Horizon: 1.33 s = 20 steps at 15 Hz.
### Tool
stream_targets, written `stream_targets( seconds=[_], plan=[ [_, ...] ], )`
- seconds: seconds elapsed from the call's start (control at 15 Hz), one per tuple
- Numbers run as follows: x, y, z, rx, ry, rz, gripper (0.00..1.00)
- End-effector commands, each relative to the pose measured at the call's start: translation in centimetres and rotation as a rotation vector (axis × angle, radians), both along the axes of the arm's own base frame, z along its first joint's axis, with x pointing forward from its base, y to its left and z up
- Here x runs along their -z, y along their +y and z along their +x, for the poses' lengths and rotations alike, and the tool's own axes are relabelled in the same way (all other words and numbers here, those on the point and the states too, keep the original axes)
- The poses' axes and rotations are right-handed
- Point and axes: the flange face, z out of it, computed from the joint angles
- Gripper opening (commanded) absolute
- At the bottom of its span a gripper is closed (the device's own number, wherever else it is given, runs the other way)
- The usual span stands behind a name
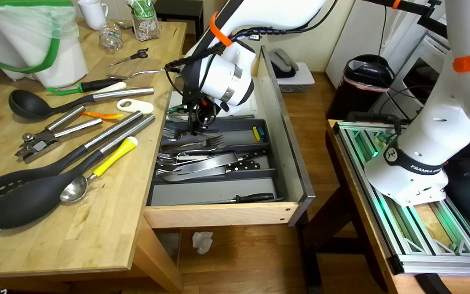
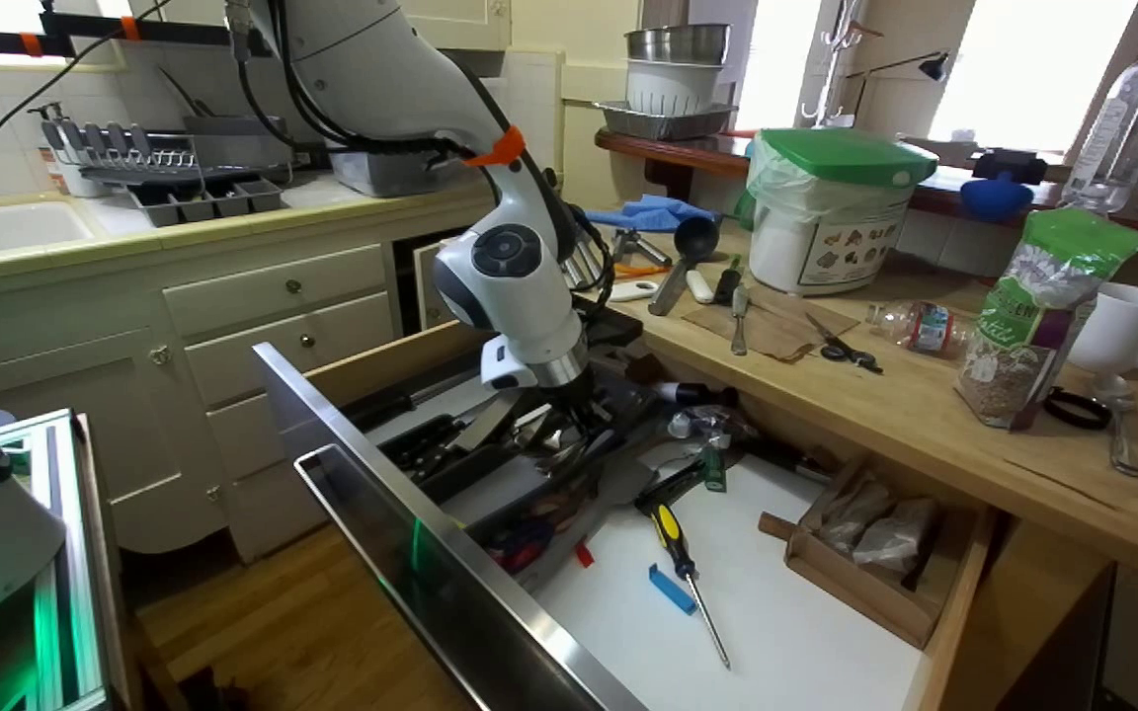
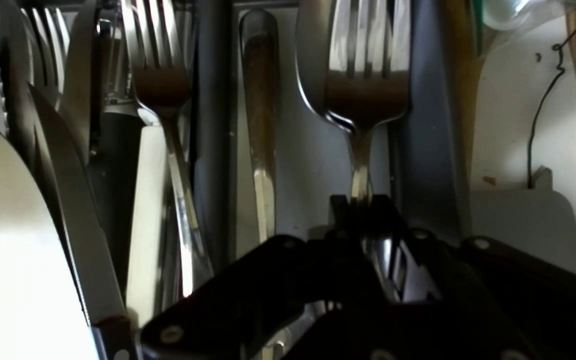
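Note:
My gripper [image 3: 360, 206] is over the cutlery drawer. In the wrist view its two black fingertips are still partly open around the handle of a silver fork [image 3: 368, 95], whose tines point away from the gripper. A second rounded metal piece lies right beside the fork's head, partly behind it. Another handle [image 3: 263, 150] lies to the left in the same compartment. In an exterior view the gripper [image 1: 196, 126] is low over the fork compartment of the grey cutlery tray [image 1: 218, 173]. In another view the gripper [image 2: 584, 415] is dark and the fork is hard to make out.
Knives [image 1: 210, 163] and more forks [image 3: 160, 80] lie in neighbouring compartments. The drawer's front panel [image 1: 284, 122] rises beside the arm. A wooden counter [image 1: 96, 228] with a ladle [image 1: 35, 106] and spoons borders the drawer. A screwdriver [image 2: 678, 553] lies in the drawer's white part.

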Motion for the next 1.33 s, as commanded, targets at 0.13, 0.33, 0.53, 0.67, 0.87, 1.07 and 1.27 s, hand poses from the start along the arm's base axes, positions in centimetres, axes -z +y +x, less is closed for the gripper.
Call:
stream_targets(
  seconds=[0.13, 0.33, 0.53, 0.67, 0.87, 1.07, 1.27],
  plan=[
    [1.2, -0.1, 0.1, 0.004, 0.013, -0.013, 0.17],
    [1.3, -0.1, 0.0, 0.002, 0.016, -0.014, 0.18],
    [1.4, -0.1, 0.0, -0.003, 0.019, -0.013, 0.0],
    [1.4, -0.1, 0.0, -0.006, 0.02, -0.012, 0.03],
    [1.0, 0.2, -0.2, -0.009, 0.018, -0.013, 0.03],
    [0.2, 0.7, -0.5, -0.014, 0.012, -0.016, 0.03],
    [-0.4, 1.5, -0.7, -0.036, 0.006, -0.018, 0.03]
  ],
)
